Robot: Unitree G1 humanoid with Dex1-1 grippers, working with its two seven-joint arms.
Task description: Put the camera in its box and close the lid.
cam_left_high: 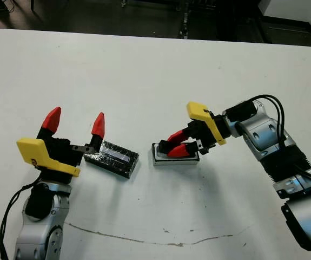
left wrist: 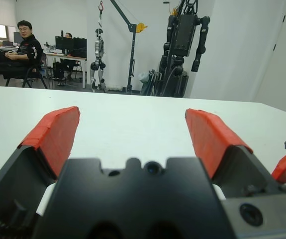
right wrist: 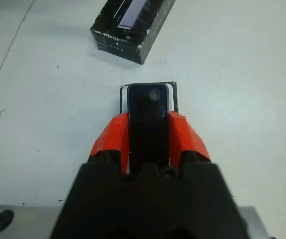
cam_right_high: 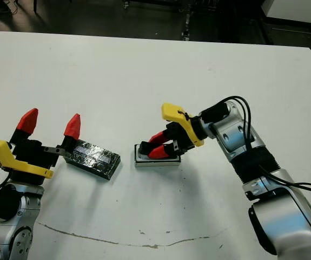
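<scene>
I have the right tool (right wrist: 149, 139) clenched on the camera (right wrist: 148, 117), one red finger pressed to each long side, and the wrist view shows the block lined up lengthways over the box (right wrist: 172, 94), whose thin dark rim peeks out just past the camera's far end and on both flanks. From the head view the box (cam_left_high: 160, 158) sits on the white worktop (cam_left_high: 144, 76) near the middle, with the tool reaching in low from the right so the camera comes down nearly flat into the tray; I cannot tell from these views whether it is fully seated or only resting on the rim. Gripping by the long sides makes sense to me, since it leaves the ends free to slide between the tray walls. The lid (cam_left_high: 112, 157) lies flat on the worktop just to the left of the box, apart from it, stripe facing up. My left tool (cam_left_high: 75, 125) stands released, fingers spread wide and pointing up, with both fingertips high above the worktop, clear of the lid, which I read as parked ready to take the lid. I judge the insertion step is nearly done; the lid is not yet on.
</scene>
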